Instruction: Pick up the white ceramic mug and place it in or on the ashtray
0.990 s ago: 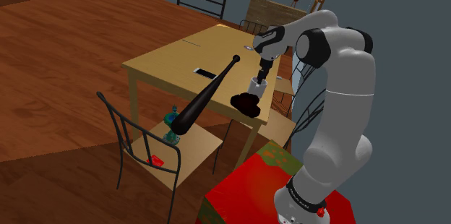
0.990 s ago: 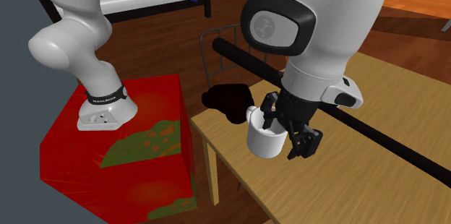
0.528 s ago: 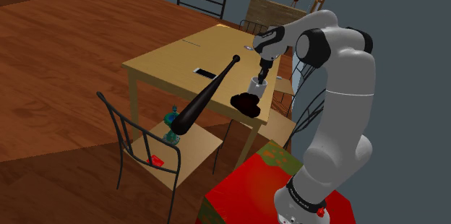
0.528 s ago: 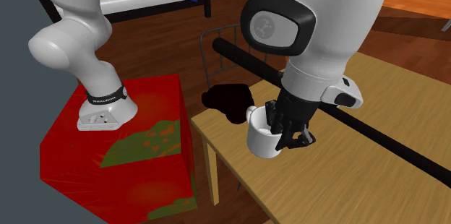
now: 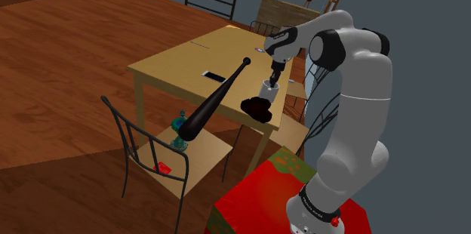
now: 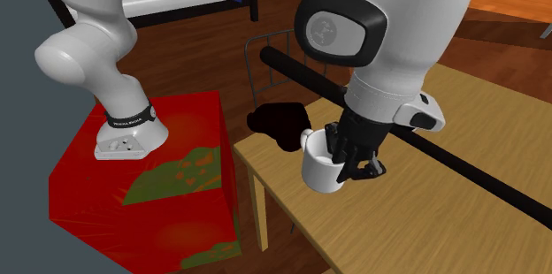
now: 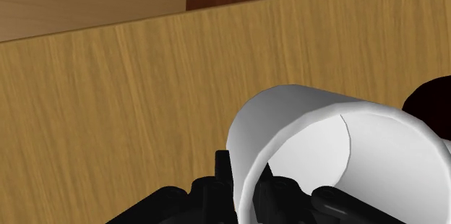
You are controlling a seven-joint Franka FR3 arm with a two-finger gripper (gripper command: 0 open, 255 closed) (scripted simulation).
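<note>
A white mug (image 6: 318,171) stands upright on the wooden table (image 6: 460,228), near the table's edge. My black gripper (image 6: 350,163) comes down from above and is shut on the mug's wall, one finger inside the rim and one outside. In the wrist view the mug (image 7: 340,150) sits right at the gripper (image 7: 244,186), with its wall clasped between the fingers. The dark, near-black ashtray (image 6: 279,125) lies just beside the mug, at the table's corner. In the shoulder view the mug (image 5: 269,89) is just beyond the ashtray (image 5: 258,109), under the gripper (image 5: 272,81).
A long black baseball bat (image 5: 215,103) lies across the table (image 5: 181,63) and sticks out over its edge. A small dark flat object (image 5: 213,76) lies near the bat. A metal chair (image 5: 143,146) with small items on its seat stands in front. The red stand (image 6: 168,175) is close by.
The fingers stood apart around the mug's wall a second ago and have since closed onto it. The arm and mug have hardly moved.
</note>
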